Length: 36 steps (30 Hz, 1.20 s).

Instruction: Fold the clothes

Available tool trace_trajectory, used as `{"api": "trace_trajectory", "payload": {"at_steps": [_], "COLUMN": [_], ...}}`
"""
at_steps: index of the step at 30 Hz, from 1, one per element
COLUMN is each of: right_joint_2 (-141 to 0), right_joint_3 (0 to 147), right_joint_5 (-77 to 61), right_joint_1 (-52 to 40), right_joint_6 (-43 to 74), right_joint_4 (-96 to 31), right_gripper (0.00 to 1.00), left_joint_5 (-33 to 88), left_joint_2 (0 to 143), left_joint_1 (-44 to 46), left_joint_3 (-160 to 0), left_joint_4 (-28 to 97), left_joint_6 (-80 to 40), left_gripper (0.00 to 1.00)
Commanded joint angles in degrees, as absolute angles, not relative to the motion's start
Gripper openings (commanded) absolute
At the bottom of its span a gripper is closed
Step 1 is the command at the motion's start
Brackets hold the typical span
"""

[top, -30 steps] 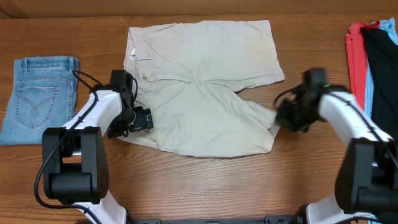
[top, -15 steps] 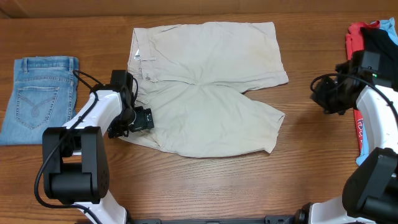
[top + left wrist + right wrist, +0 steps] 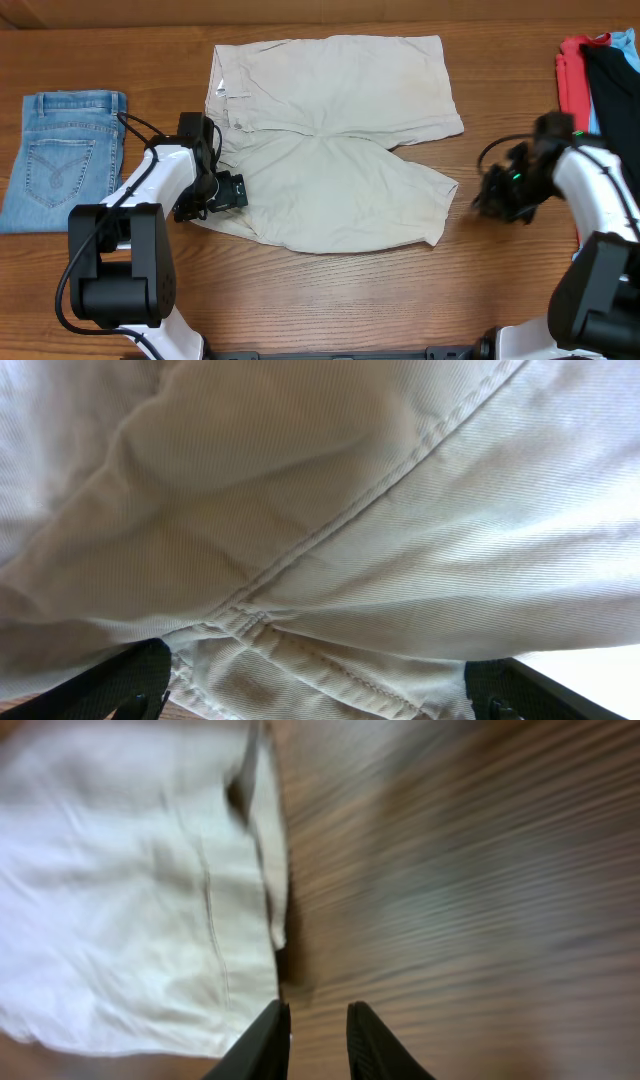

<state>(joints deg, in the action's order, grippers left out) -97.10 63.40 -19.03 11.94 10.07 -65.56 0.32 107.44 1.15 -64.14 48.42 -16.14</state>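
Here the pale cream shorts [image 3: 330, 150] lie spread out flat on the wooden table [image 3: 330, 300], unfolded. Their waistband runs along their left edge and both wide legs point right. The farther leg lies straight. The nearer leg angles toward the front of the table and ends in a slanted hem. Soft creases run out from the crotch at the middle of the garment.

The left gripper [image 3: 226, 191] sits at the shorts' left edge, at the near end of the waistband. In the left wrist view the cloth fills almost the whole picture, with a stitched seam crossing it and a doubled hem low down. The two dark fingers [image 3: 135, 685] show only in the bottom corners, spread wide apart, with the hem lying between them and no pinch on it.

The right gripper [image 3: 495, 196] is just to the right of the nearer leg's hem, over bare wood and apart from the cloth. The right wrist view is blurred, but its fingers [image 3: 268, 1042] stand close together with a narrow strip of table showing between them. They hold nothing, and the edge of the shorts lies beyond and to one side.

Well to the left of the shorts lies a folded pair of light-blue jeans [image 3: 62, 155]. Far to the right of the shorts, at the table's edge, red [image 3: 570, 90], light-blue [image 3: 592, 140] and black [image 3: 615, 90] garments overlap.
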Motion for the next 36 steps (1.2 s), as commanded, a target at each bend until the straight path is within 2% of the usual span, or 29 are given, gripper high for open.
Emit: {"api": "trace_trajectory", "payload": {"at_steps": [1, 6, 9, 11, 16, 18, 20, 21, 22, 27, 33, 36], "right_joint_2": [-97.58, -97.58, -97.58, -97.58, -97.60, -97.60, -97.60, -97.60, -97.60, -96.40, -94.50, -94.50], "right_joint_3": [57.56, 51.96, 50.19, 49.58, 49.01, 49.01, 49.01, 49.01, 49.04, 54.33, 76.58, 85.21], "right_joint_5": [-24.80, -26.74, -27.11, -27.14, -27.24, -27.70, -28.58, -28.82, -28.82, -30.30, -26.50, -20.62], "right_joint_1": [8.21, 4.71, 3.75, 3.36, 2.55, 2.11, 1.78, 1.76, 1.76, 3.38, 6.26, 6.24], "right_joint_6": [7.68, 7.68, 7.68, 7.68, 8.14, 8.10, 8.10, 8.10, 8.10, 7.05, 4.27, 5.21], "right_joint_4": [-62.57, -55.53, -51.44, -48.73, -44.75, -43.42, -42.33, -41.87, -41.63, -49.01, -72.44, -78.24], "right_gripper": [0.23, 0.24, 0.38, 0.42, 0.42, 0.38, 0.20, 0.06, 0.04, 0.04, 0.04, 0.08], "left_joint_5": [-2.92, -2.92, -2.92, -2.92, -2.94, -2.94, -2.92, -2.92, -2.92, -2.94, -2.94, -2.94], "left_joint_2": [113.40, 113.40, 113.40, 113.40, 113.40, 113.40, 113.40, 113.40, 113.40, 113.40, 113.40, 113.40], "left_joint_1": [1.85, 1.85, 1.85, 1.85, 1.85, 1.85, 1.85, 1.85, 1.85, 1.80, 1.80, 1.80], "left_joint_3": [-60.38, -60.38, -60.38, -60.38, -60.38, -60.38, -60.38, -60.38, -60.38, -60.38, -60.38, -60.38], "left_joint_4": [47.94, 47.99, 47.97, 47.97, 47.99, 47.97, 47.94, 47.92, 47.92, 48.12, 47.97, 47.99], "left_joint_6": [-15.84, -15.84, -15.84, -15.84, -15.81, -15.84, -15.84, -15.84, -15.84, -15.55, -15.44, -15.44], "left_gripper": [0.97, 0.97, 0.97, 0.97, 0.97, 0.97, 0.97, 0.97, 0.97, 0.97, 0.97, 0.97]}}
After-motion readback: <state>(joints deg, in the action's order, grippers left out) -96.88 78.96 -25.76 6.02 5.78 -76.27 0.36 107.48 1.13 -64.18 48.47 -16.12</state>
